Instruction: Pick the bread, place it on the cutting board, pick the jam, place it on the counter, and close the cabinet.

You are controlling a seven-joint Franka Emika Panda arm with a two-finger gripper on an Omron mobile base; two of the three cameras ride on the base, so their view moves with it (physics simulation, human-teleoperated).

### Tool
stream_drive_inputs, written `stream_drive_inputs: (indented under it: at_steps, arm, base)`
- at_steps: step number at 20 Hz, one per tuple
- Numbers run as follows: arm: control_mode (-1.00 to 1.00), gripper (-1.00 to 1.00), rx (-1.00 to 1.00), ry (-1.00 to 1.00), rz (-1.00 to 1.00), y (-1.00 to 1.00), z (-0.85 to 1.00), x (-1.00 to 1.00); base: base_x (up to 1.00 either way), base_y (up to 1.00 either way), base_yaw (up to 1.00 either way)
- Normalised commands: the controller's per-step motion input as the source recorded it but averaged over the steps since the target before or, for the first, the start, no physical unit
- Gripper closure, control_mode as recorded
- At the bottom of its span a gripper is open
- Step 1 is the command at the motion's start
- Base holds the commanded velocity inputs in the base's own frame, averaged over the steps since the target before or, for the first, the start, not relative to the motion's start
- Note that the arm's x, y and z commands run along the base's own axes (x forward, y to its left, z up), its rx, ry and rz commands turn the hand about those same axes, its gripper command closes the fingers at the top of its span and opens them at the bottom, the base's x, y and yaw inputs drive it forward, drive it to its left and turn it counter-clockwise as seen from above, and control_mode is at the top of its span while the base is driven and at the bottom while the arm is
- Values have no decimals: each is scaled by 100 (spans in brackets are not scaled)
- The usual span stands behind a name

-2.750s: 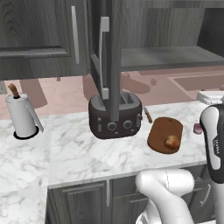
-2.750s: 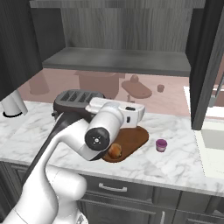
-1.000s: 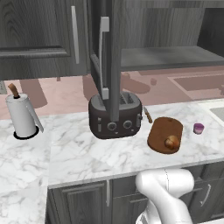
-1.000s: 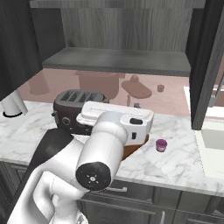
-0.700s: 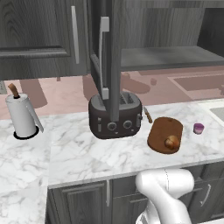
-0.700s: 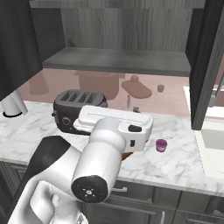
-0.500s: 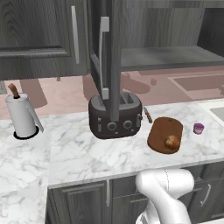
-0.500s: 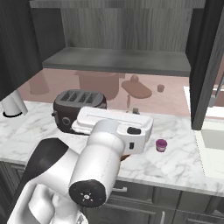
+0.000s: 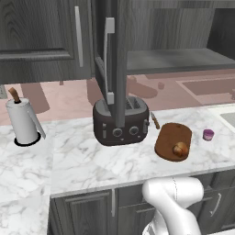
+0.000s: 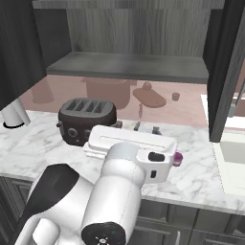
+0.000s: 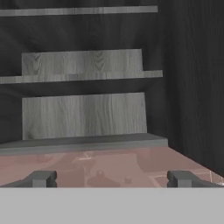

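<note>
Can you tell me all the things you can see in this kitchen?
bread: 1, golden-brown, on the cutting board
cutting board: 1, reddish-brown, on the counter right of the toaster
jam: 1, pink-purple, on the counter right of the board
toaster: 1, dark, middle of the counter
paper towel roll: 1, white, left end of the counter
counter: 1, white marble
cabinet: 1, dark grey, doors open, above the counter
gripper: 1, dark fingertips apart, facing the cabinet shelves
</note>
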Motion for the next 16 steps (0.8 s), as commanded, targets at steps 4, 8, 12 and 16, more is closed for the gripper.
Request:
stream_drive_inputs:
  at_steps: [4, 8, 12, 16]
  arm:
    - [-100, -100, 0, -1, 2, -29, 0, -27]
    - [-100, -100, 0, -1, 1, -29, 0, -20]
    - [-100, -100, 0, 0, 1, -26, 0, -17]
    - [-100, -100, 0, 0, 1, -26, 0, -13]
  base:
    - [0, 0, 0]
    - [0, 0, 0]
    - [0, 0, 0]
    - [0, 0, 0]
